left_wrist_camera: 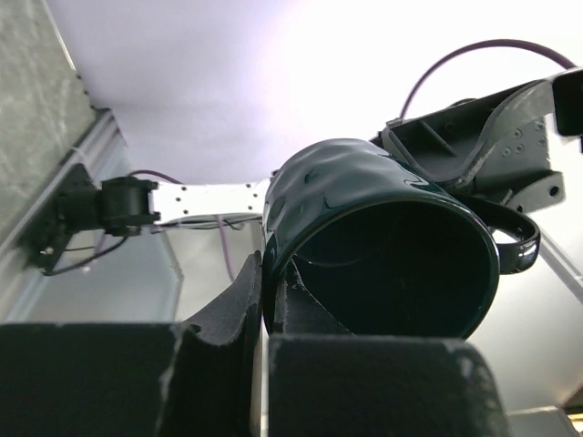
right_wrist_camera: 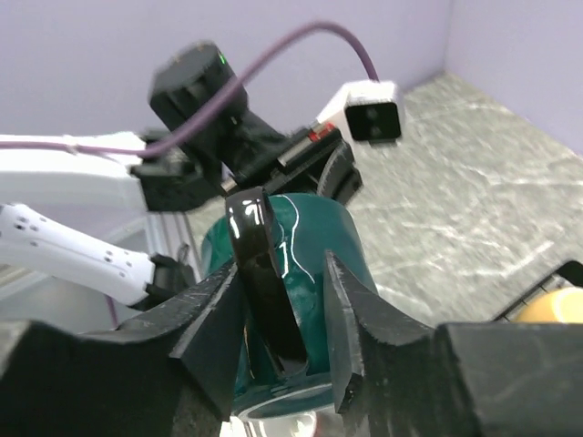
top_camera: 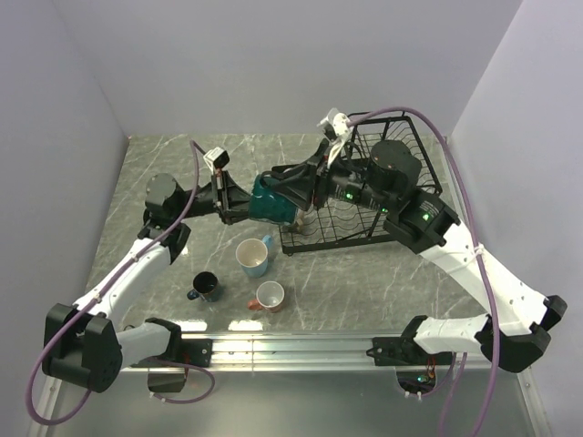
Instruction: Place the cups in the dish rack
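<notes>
The dark green mug hangs in the air between both grippers, just left of the black wire dish rack. My left gripper is shut on the mug's rim, one finger outside and one inside. My right gripper is open, its jaws on either side of the mug's handle: the left finger touches it, the right finger stands apart. A light blue mug, a dark navy mug and a salmon-pink mug stand on the table. A yellow mug shows by the rack's edge. The olive-tan mug is hidden.
The right arm lies over the rack and hides most of its inside. The three standing mugs sit close together below the held mug. Pale lavender-grey walls close in the marble table on three sides.
</notes>
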### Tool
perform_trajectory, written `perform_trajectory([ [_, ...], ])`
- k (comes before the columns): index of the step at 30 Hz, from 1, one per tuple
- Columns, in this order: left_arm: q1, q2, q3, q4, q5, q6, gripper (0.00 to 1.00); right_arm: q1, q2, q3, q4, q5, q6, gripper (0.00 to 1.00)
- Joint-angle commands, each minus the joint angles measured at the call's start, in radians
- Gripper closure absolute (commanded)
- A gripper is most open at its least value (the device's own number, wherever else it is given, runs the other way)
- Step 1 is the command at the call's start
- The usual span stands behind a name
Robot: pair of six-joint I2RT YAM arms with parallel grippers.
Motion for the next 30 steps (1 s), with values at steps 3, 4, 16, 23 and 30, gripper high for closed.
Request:
perform_trajectory([
  [3,-0.025,-0.054,-0.046,0.323,-0.077,-0.193,1.0,-0.002,-0.071,-0.073,0.148,-0.031,0.094,0.63],
  [4,-0.031,-0.056,-0.053,0.352,-0.094,-0.202,1.0,-0.004,-0.075,-0.077,0.155,-0.031,0.1,0.71],
  [16,-0.086,-0.073,-0.124,0.389,-0.154,-0.201,1.0,-0.001,-0.077,-0.094,0.167,-0.048,0.146,1.0],
  [23,-0.086,-0.074,-0.136,0.304,-0.16,-0.143,0.99,-0.001,-0.086,-0.071,0.119,-0.018,0.161,1.0],
  [30,-0.086,-0.054,-0.132,0.207,-0.178,-0.074,0.86,-0.002,-0.098,-0.054,0.037,0.056,0.155,1.0],
])
